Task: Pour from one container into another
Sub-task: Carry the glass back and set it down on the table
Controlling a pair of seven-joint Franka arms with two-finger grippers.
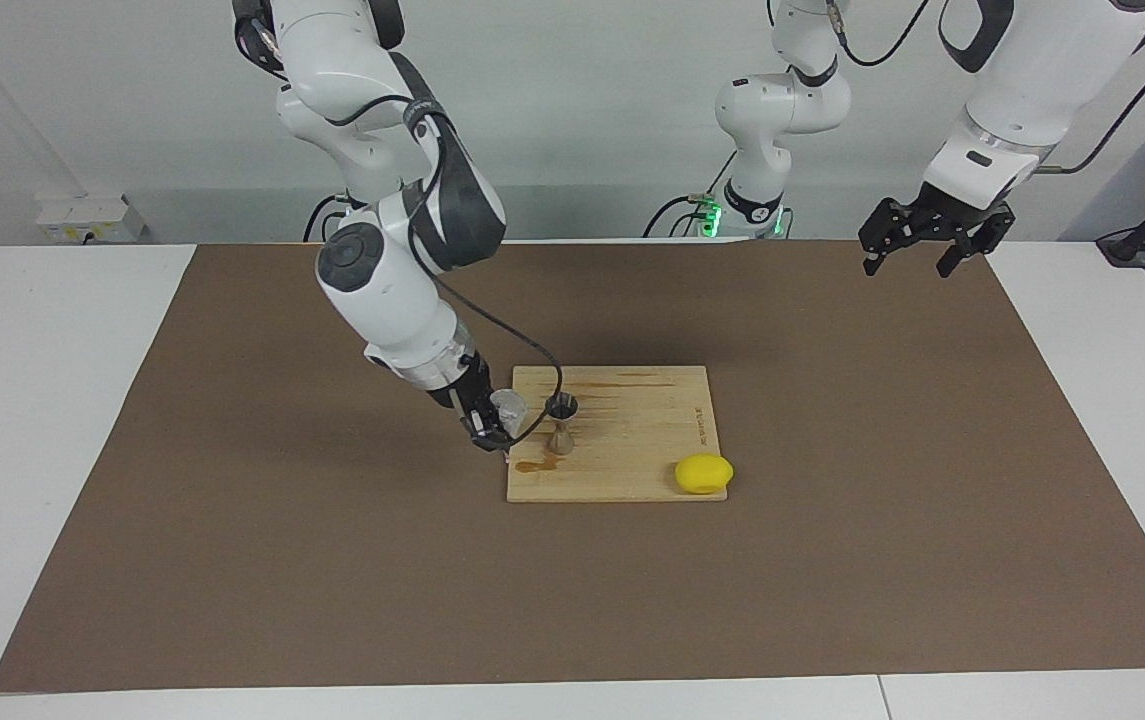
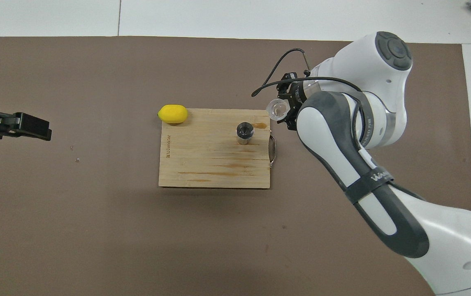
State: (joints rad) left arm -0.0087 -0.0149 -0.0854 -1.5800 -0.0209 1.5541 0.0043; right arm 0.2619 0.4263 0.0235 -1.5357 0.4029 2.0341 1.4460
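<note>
Clear cup [image 2: 277, 109] pinched in right fingers [image 2: 288, 123] — beside jigger [image 2: 244, 132]

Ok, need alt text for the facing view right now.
The right gripper holds the clear cup beside the metal jigger standing on the wooden board. A lemon rests at the board's corner; the left gripper waits, open.

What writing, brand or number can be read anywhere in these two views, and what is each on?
"WAN...": start of white lettering on the black strap round the right arm; the rest curves out of sight.
Dark mark printed on the cutting board, along the edge at the left arm's end: too small to read.
Nothing else legible.
</note>
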